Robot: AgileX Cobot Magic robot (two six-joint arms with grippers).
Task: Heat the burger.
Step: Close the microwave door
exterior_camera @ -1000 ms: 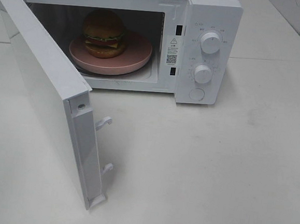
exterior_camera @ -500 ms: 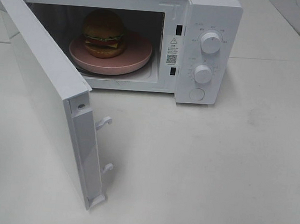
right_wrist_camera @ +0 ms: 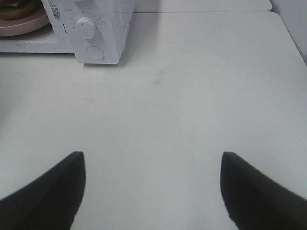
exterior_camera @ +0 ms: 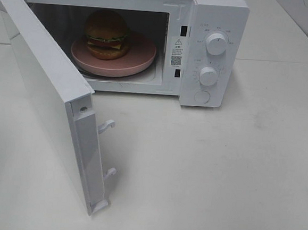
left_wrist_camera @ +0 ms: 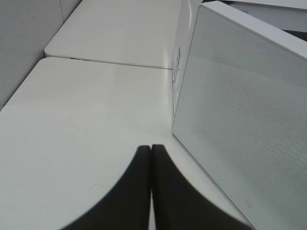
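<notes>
Wrist views alone show left pincer (left_wrist_camera: 151,147) pressed together — right pincer (right_wrist_camera: 152,154) spread wide.

White microwave (exterior_camera: 231,25); inside it a pink plate (exterior_camera: 141,55) under the burger (exterior_camera: 106,27), brown bun, green lettuce, yellow layer; its door (left_wrist_camera: 244,120) pale grey, finely dotted; white table (exterior_camera: 219,168)

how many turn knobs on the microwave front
2: upper knob near the top of the control panel, lower knob just below it, above a round button. None look hidden.
</notes>
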